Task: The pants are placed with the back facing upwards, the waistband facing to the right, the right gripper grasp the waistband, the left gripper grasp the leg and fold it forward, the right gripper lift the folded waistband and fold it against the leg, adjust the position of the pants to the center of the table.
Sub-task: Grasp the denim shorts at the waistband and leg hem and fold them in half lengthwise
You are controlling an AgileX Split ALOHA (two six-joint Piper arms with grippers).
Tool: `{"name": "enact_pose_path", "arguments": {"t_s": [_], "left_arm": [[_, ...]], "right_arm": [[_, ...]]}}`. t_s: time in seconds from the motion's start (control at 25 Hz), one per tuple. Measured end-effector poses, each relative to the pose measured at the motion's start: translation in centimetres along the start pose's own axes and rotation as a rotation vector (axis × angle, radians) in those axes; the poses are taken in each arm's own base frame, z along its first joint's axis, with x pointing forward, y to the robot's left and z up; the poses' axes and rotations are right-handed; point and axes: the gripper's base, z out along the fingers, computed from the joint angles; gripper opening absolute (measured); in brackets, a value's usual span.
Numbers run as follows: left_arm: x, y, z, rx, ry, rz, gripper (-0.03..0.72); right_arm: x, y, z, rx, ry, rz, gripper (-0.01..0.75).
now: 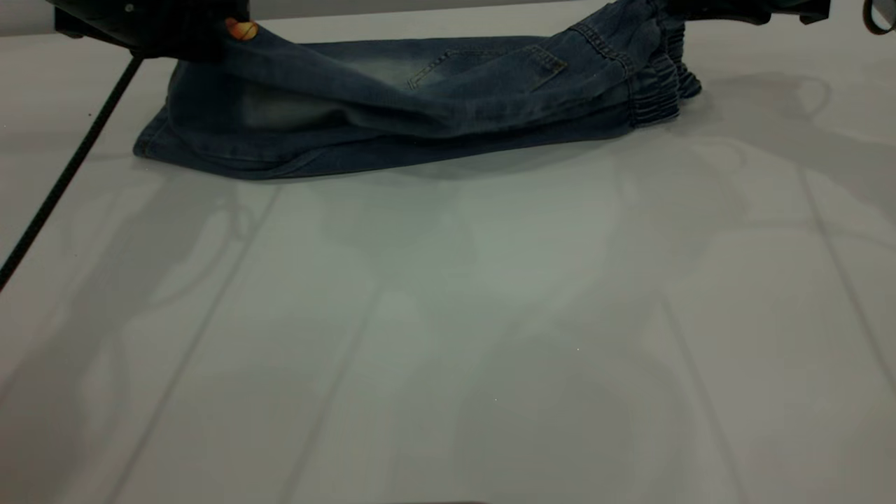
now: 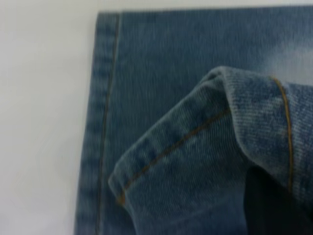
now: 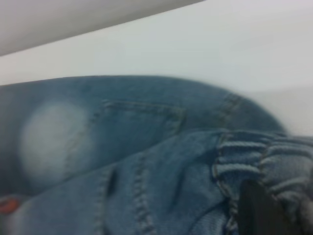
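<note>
The blue denim pants [image 1: 420, 105] lie across the far side of the white table [image 1: 448, 315], back pockets up. The near half is lifted and draped forward over the rest. At the far left my left gripper [image 1: 210, 35] is shut on the leg [image 1: 301, 66], whose orange ball print [image 1: 243, 30] shows beside the jaws. In the left wrist view the leg's stitched hem [image 2: 195, 147] curls up over a dark finger [image 2: 274, 205]. At the far right my right gripper [image 1: 700, 10] is shut on the ruched waistband [image 1: 658, 84], raised off the table. A dark finger [image 3: 257, 210] presses into the waistband [image 3: 254, 156].
A black cable [image 1: 70, 168] runs diagonally down from the left arm over the table's left side. A dark wire loop [image 1: 875, 17] hangs at the top right corner. Wide bare tabletop stretches in front of the pants toward the near edge.
</note>
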Motion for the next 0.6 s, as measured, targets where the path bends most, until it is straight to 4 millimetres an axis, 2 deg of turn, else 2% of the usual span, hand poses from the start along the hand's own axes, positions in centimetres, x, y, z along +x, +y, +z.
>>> {"name": "enact_pose_path", "arguments": {"t_s": [0.28, 0.6], "left_arm": [[0.2, 0.1, 1.1, -0.004, -0.101, 0.071, 0.052], [1.1, 0.9, 2.4, -0.087, -0.162, 0.137, 0.055]], "right_arm": [[-1.3, -0.6, 0.4, 0.071, -0.038, -0.033, 0.039], [-1.4, -1.7, 0.2, 0.192, -0.046, -0.033, 0.039]]}}
